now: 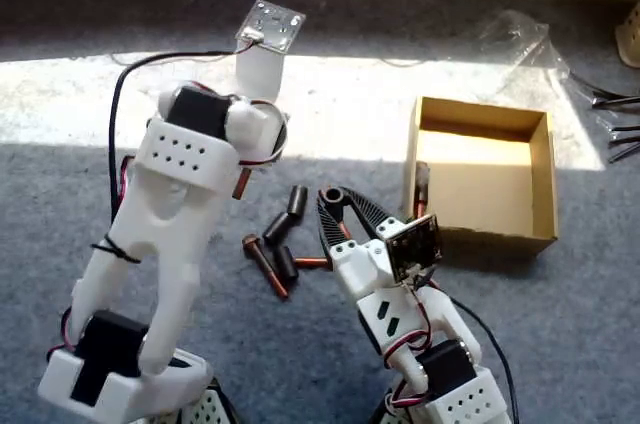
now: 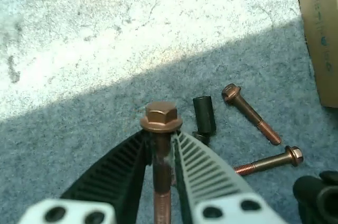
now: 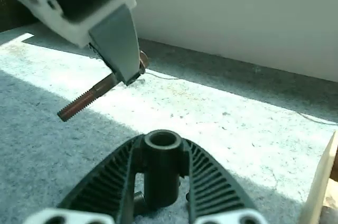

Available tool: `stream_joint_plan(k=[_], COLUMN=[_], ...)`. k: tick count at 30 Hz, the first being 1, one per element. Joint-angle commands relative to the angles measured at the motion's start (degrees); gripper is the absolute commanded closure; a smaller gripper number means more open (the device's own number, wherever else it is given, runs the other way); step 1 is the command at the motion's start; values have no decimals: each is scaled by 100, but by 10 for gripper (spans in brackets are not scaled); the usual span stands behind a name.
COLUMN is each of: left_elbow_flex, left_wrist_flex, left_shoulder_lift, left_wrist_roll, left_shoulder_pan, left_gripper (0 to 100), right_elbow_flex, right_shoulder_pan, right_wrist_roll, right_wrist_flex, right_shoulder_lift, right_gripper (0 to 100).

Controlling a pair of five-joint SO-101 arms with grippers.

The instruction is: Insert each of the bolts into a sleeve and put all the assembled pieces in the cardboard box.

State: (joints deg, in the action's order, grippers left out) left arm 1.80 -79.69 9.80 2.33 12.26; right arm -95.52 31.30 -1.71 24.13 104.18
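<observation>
left gripper [image 2: 162,135] is clamping a copper bolt [image 2: 161,118] on the shank just under the hex head, leaving the threaded end sticking out free. I'm reading that as deliberate, since the thread has to be clear to enter a bore. right gripper [image 3: 161,149] is gripping a black sleeve [image 3: 160,182] narrowly around the barrel, with the bore mouth facing out past the fingertips and unobstructed, presenting it as the receiver. bolt and sleeve are sitting apart, not mated. in the high view the held bolt is hanging at about 9 o'clock from the right gripper, so my guess is the arms are lining up for insertion. both parts are being held up off the surface [image 1: 560,324], which is probably giving room to line up the axes. loose bolts [image 1: 266,264] and loose sleeves [image 1: 297,201] are lying mixed at about 8 o'clock from the right gripper, waiting their turn. cardboard box [image 1: 478,231] is sitting at 3 o'clock from the right gripper, near enough for a short drop-off. something dark is showing against its 9 o'clock wall, and I can't tell whether it's an assembled piece. on writing: faint bluish print is showing on the box's outer wall in the left wrist view, too small to read. nothing legible is showing on the bolts or sleeves.
</observation>
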Motion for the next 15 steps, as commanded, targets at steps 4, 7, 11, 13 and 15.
stream_joint_plan(k=[4, 7, 11, 13, 15], left_elbow_flex=[1473, 1930, 2536, 2862, 3152], left_wrist_flex=[1275, 1670, 2154, 2470, 2716], left_shoulder_lift=[2123, 2624, 3178, 3477, 3837], left_wrist_roll=[-35, -35, -26, -26, -26], left_shoulder_pan=[57, 57, 84, 92, 92], left_gripper=[995, 995, 995, 995, 995], right_elbow_flex=[-822, -822, -822, -822, -822], right_shoulder_pan=[66, 66, 75, 198, 365], right_wrist_roll=[-44, -35, -26, -26, -26], right_wrist_flex=[-207, -224, -242, -338, -347], right_shoulder_lift=[75, 101, 101, 75, 75], right_gripper=[995, 995, 995, 995, 995])
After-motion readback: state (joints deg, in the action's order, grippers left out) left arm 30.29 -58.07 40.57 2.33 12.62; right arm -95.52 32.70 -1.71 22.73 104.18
